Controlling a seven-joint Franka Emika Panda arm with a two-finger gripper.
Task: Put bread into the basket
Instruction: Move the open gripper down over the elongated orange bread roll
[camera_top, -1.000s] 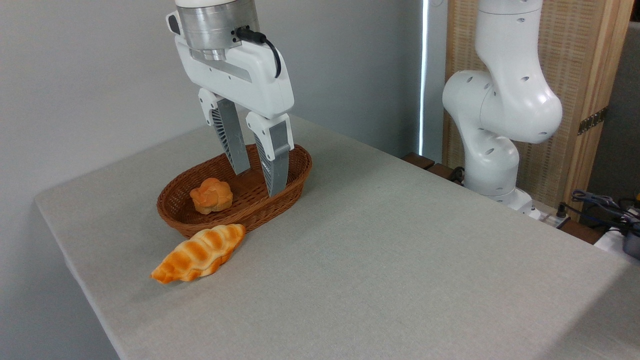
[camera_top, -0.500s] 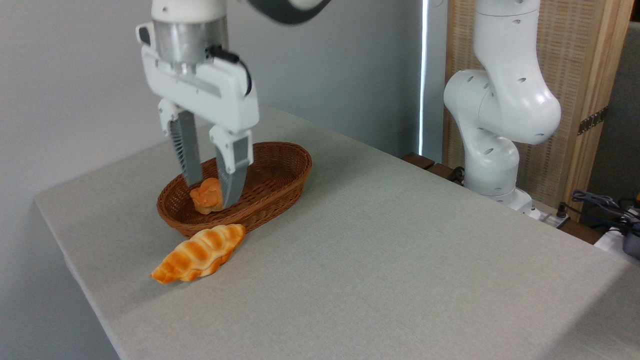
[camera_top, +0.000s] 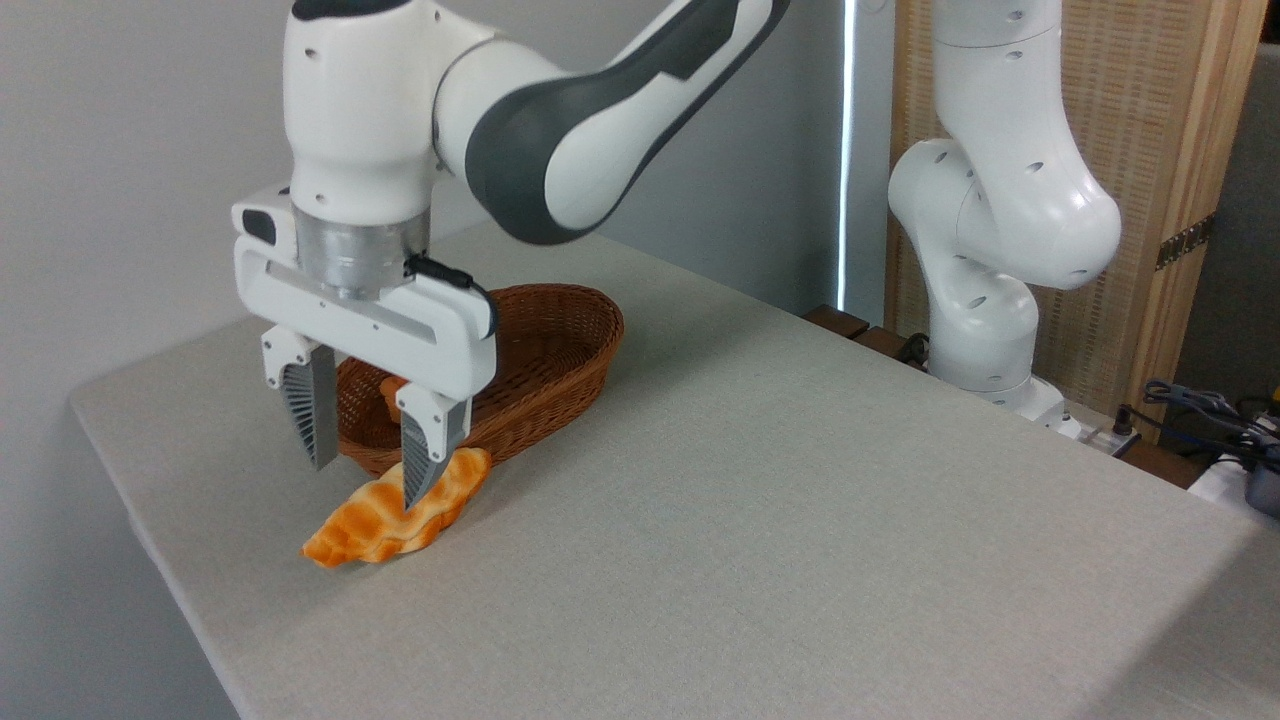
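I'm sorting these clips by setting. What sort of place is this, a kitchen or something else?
Probably a robotics lab or test room, not a kitchen: a robot arm works at a cloth-covered table against a bare wall, loose cables lie at the right, and the only kitchen-like things are a basket and bread.

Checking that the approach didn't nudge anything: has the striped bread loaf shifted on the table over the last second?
No. The bread lies just where it did, its right tip beside the front wall of the basket.

Glossy bread (camera_top: 385, 515) lies on matt woven cloth (camera_top: 760, 520) beside a rough wicker basket (camera_top: 565, 345).
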